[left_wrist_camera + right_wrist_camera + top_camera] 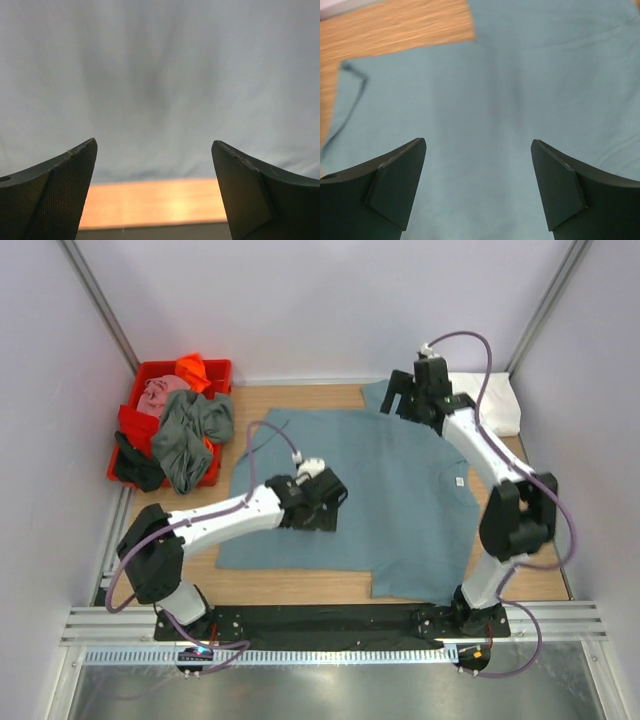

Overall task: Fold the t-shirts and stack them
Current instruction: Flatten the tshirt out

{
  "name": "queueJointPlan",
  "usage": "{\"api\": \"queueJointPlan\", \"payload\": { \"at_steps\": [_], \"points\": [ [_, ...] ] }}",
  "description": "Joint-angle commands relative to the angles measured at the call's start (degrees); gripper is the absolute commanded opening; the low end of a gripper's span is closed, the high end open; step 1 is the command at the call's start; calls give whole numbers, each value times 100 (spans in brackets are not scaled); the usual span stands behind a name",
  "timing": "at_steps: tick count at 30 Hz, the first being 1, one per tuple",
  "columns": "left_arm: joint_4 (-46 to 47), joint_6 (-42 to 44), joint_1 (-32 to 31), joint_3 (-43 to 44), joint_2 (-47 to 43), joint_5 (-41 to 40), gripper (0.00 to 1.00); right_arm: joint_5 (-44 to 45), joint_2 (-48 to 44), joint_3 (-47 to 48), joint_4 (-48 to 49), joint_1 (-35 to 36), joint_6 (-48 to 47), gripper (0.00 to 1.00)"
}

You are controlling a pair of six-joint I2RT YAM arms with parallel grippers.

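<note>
Top external: the teal shirt (400, 500) lies spread flat across the middle of the table (300, 585), its label (458, 481) toward the right. The left gripper (325, 502) hangs over the shirt's left half, inside the hem. The right gripper (403, 398) is over the far edge, by a sleeve. A white shirt (495, 405) sits folded in the far right corner. The tub (215, 367) at far left holds a grey-green shirt (190, 435) and pink and orange ones, not yet folded.

Left wrist: the fingers (60, 190) are spread wide with nothing between them. Smooth teal cloth fills the view beyond, and a strip of bare wood shows between the fingertips.

Right wrist: this pair is also wide apart and empty. Teal cloth is under and ahead of it, with a hem corner at the left and wood at the upper left.

Risks, as I judge them: neither gripper has a hold, so the fold depends on where each one pinches. A pinch in open cloth rather than on an edge would raise a tent, not a fold line. Catching only the top layer would leave the back layer on the table. If the two arms lift unevenly, the fold comes out skewed. Fingers dragged along the table would bunch the flat cloth.
</note>
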Motion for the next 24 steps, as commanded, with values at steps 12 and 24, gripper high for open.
{"api": "queueJointPlan", "payload": {
  "at_steps": [12,24],
  "points": [
    [-632,2810,2541,5431,3784,-1443,74,-337,-2970,-4704,940,520,835,91],
    [-424,3382,3016,7728,5588,-1233,73,-363,-4395,-4942,238,546,694,88]
  ]
}}
